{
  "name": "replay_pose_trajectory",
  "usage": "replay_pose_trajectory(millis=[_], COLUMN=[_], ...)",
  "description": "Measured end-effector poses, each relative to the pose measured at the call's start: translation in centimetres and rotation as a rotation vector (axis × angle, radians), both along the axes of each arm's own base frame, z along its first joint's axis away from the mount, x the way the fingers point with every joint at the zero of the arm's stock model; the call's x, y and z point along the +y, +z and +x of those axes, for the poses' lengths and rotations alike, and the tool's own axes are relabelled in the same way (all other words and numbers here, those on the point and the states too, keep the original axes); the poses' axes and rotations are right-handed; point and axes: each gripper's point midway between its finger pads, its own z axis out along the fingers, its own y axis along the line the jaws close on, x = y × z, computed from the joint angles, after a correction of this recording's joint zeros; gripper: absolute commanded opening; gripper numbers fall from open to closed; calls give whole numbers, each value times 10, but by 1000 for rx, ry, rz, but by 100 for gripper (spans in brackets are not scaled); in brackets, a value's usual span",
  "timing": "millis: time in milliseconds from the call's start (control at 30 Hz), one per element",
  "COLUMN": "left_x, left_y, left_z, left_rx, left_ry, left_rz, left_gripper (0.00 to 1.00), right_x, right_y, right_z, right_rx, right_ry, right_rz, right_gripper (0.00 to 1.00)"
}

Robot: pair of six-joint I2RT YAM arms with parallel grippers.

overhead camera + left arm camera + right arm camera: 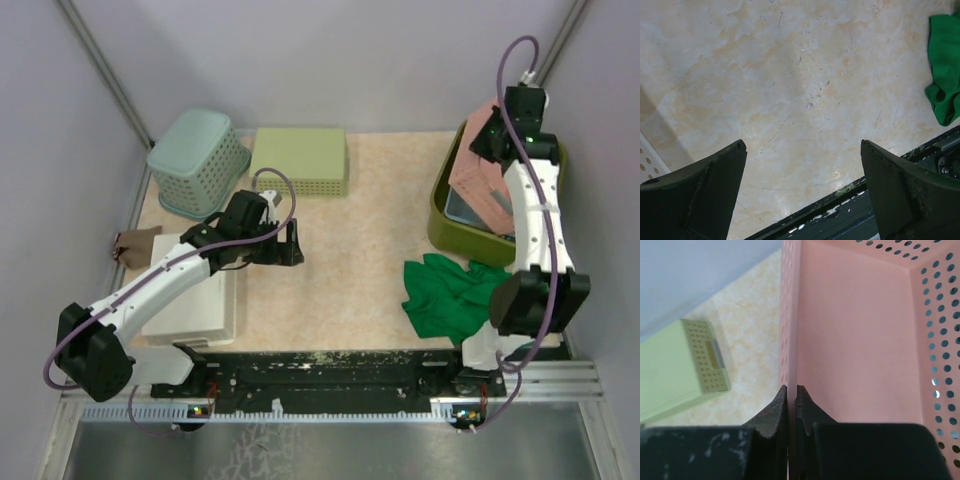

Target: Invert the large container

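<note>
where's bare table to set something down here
Mid-table is bare: bordered by the pale yellow-green perforated basket, the dark olive-green plastic tub, the crumpled green cloth and the open left gripper. Crowded: the left side, with the teal slotted basket and white rectangular basket; the tub holds a pink perforated basket.

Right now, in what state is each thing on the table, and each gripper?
green tub: upright, not yet turned.
pink basket: tilted inside the green tub.
right gripper: shut on the pink basket's wall.
left gripper: open, empty, over the table.
yellow-green basket: upside down.
teal basket: upside down.
white basket: partly hidden, seems upside down.
green cloth: crumpled on the table.
</note>
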Motion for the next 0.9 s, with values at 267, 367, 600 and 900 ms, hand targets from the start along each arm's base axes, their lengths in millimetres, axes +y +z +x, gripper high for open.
replay_pose_trajectory(millis=[267,367,600,900], left_x=[10,16,66,122], left_y=[2,11,31,107], left_z=[11,21,57,44], left_rx=[-43,-76,-130,-350], left_ry=[56,96,291,532], left_rz=[45,60,83,-37], left_gripper=[100,100,100,100], right_x=[24,52,205,307], right_y=[161,201,176,24], right_z=[-82,-111,-163,-194], right_rx=[-398,-543,-554,-165], right_ry=[86,193,687,911], right_rz=[6,58,280,539], right_gripper=[0,0,0,0])
